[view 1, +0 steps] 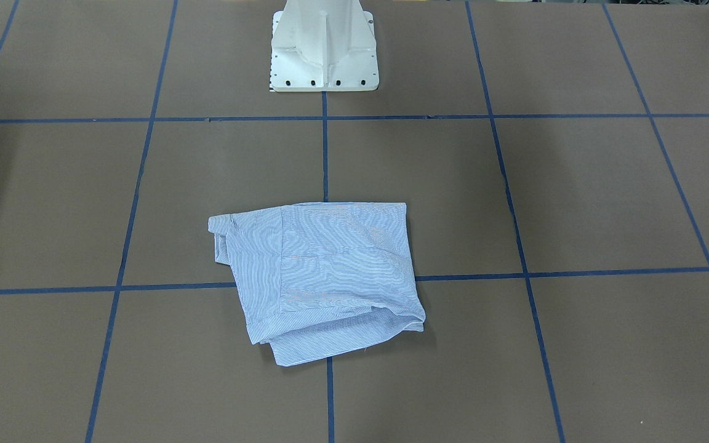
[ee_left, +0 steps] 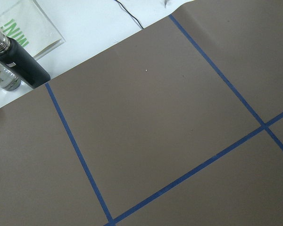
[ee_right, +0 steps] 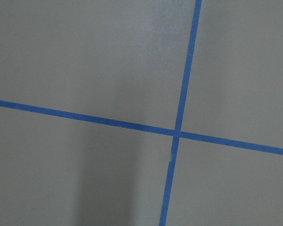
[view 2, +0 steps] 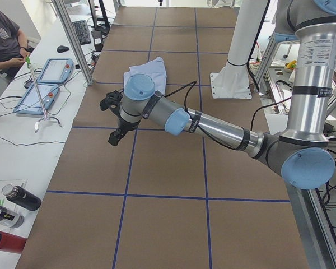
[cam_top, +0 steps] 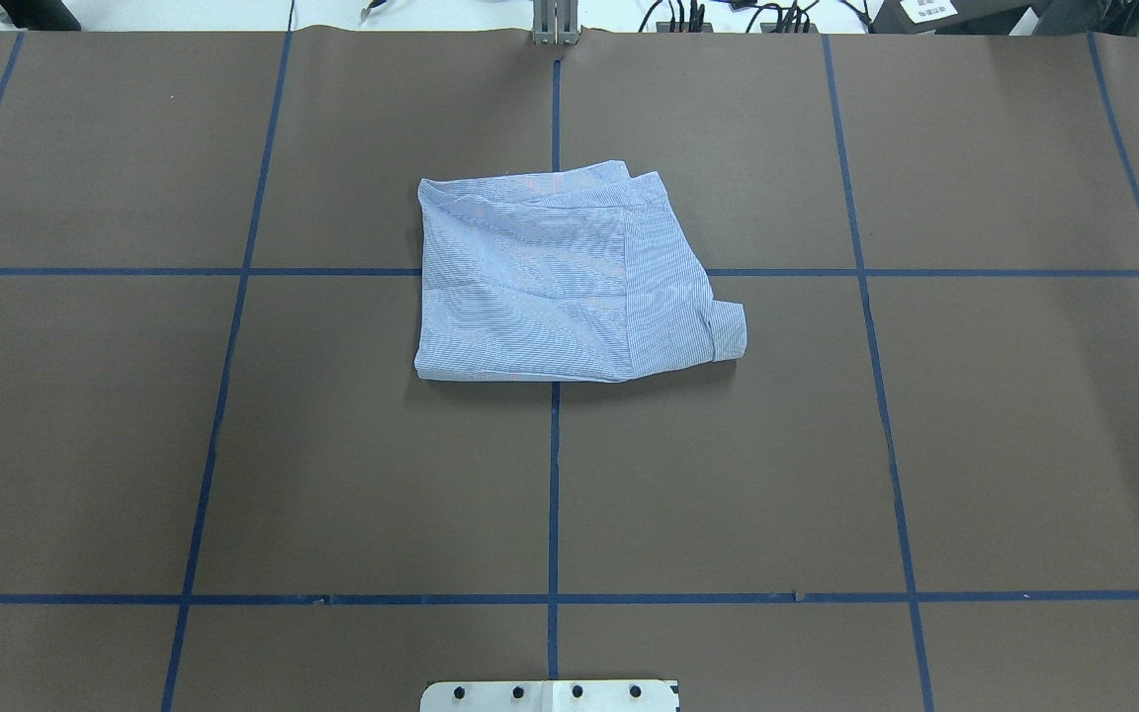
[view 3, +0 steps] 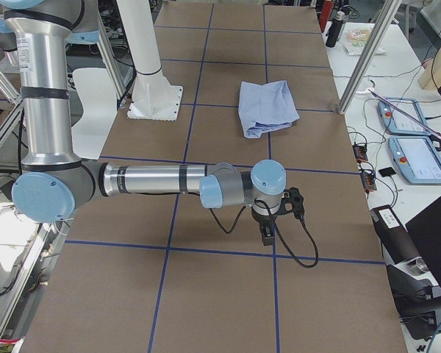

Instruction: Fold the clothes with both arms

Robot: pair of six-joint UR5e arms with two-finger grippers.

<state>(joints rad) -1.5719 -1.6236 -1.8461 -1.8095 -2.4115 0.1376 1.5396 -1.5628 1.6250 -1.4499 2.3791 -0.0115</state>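
Since the black two-finger left gripper (view 2: 115,136) shows up only in the side view, I cannot tell if its fingers are wide apart or close together. It points down over the brown paper-covered counter (cam_top: 332,445), which has blue tape lines (view 2: 157,195) on it. The grey-and-silver left arm (view 2: 213,128) with pale blue caps stretches out low behind it.

The black two-finger right gripper (view 3: 267,234) is also seen only from the side, so I cannot tell how its fingers stand either. It points down too, and the grey-and-silver right arm (view 3: 154,179) lies low and long over the counter. The camera on this wrist sees only brown counter and two blue lines that cross.

Both grippers are well apart from the light blue-and-white striped shirt (cam_top: 530,287). The shirt lies folded in a rough square in the middle of the counter, right across the middle blue line. One cuff (cam_top: 728,331) sticks out on the robot's right side, and some loose layers peek out at the edge far from the robot.

A white stand (view 1: 324,49) sits at the robot's edge of the counter. Off the left end of the counter, a black bottle (ee_left: 20,62) stands on a white desk.
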